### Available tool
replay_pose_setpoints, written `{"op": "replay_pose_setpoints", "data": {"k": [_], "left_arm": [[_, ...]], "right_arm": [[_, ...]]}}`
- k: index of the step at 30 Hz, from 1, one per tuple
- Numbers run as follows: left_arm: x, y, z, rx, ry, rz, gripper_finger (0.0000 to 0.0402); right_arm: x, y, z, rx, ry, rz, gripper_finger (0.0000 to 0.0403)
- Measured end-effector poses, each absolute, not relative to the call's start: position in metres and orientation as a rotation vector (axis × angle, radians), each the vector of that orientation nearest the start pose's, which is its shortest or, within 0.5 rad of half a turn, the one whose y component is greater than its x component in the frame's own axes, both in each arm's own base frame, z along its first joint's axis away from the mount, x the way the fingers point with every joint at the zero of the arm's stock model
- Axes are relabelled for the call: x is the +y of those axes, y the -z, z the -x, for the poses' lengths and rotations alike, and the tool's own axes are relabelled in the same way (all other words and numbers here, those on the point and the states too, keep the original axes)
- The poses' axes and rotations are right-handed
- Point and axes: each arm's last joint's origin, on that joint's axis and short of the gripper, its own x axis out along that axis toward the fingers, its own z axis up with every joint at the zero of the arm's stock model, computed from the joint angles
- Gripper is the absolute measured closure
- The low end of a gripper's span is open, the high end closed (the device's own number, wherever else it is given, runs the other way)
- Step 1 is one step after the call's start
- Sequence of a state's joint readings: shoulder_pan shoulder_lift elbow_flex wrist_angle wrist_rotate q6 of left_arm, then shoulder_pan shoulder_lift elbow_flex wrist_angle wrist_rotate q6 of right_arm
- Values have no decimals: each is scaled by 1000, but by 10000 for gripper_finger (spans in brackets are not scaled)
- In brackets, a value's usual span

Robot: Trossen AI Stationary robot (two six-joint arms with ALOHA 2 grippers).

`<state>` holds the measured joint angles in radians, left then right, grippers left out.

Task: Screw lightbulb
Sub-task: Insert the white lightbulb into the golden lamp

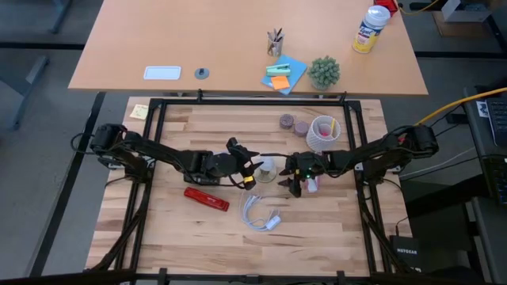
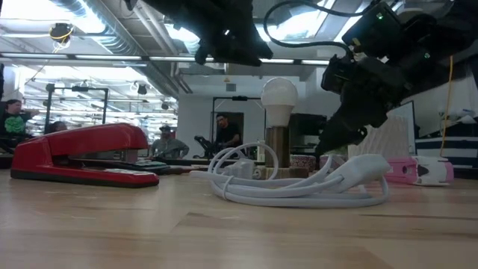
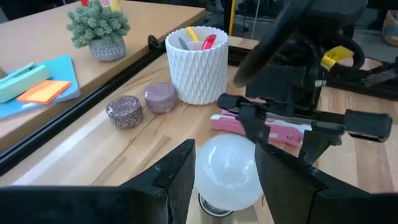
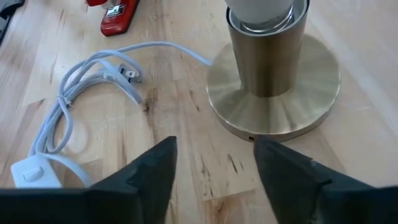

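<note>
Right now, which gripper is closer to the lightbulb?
Left. The left gripper is just short of the lightbulb; the right gripper sits low beside the brass base, open.
</note>
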<state>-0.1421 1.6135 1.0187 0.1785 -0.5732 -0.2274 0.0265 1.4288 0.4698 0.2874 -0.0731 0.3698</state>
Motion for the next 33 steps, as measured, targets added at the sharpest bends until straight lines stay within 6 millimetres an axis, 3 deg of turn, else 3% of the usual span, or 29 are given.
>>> {"op": "replay_pose_setpoints", "data": {"k": [10, 18, 25, 33], "left_arm": [[-27, -243, -347, 385, -484, 43, 243], [-15, -237, -345, 444, -530, 63, 243], [-11, -236, -345, 459, -517, 70, 249], [-11, -235, -345, 463, -508, 70, 316]], "right_arm": [[11, -143, -251, 637, -38, -412, 323], [35, -147, -251, 620, -164, -387, 394], [43, -151, -253, 550, -95, -342, 387], [41, -159, -257, 438, -41, -334, 398]]}}
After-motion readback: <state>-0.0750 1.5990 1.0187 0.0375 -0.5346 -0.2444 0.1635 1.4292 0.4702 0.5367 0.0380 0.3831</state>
